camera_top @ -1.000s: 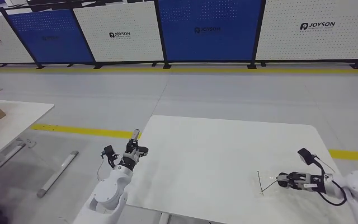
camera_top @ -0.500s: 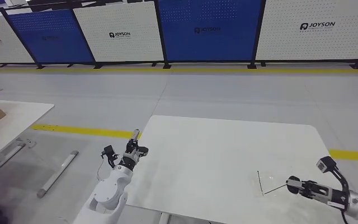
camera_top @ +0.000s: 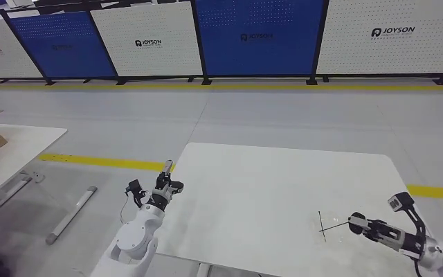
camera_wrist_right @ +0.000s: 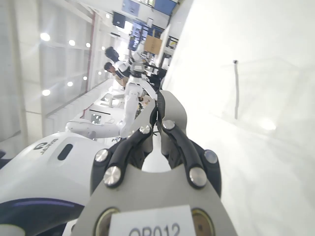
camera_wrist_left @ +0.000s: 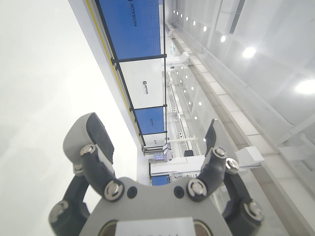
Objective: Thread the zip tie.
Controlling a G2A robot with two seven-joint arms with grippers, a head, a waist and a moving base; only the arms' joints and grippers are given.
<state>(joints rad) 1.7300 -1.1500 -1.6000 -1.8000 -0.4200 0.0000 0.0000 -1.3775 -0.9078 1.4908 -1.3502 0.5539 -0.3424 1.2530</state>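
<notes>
The right gripper (camera_wrist_right: 159, 97) has its jaws pressed tight together. From above, a thin dark strip (camera_top: 336, 226) sticks out past the tips, so I take it to be pinched there. The strip points out across the white table (camera_top: 263, 187) toward the zip tie (camera_wrist_right: 236, 92). The tie lies flat and straight near the table's front right corner, with its small head at one end. Seen from above, the strip's free end meets or crosses the tie about midway along. I cannot tell whether the two touch, or whether the strip is a second tie.

Well apart, at the table's left edge, the left gripper (camera_wrist_left: 155, 128) stands with its jaws wide and nothing between them.

The weak spot, as I judge it, is that nothing pins the tie down. If the strip's end drags over it, the tie will likely skid on the smooth top and turn its head away. The strip also looks springy and is held far from its tip, so a small wrist wobble could swing the tip past that tiny slot. It could also twist in the pinch.
</notes>
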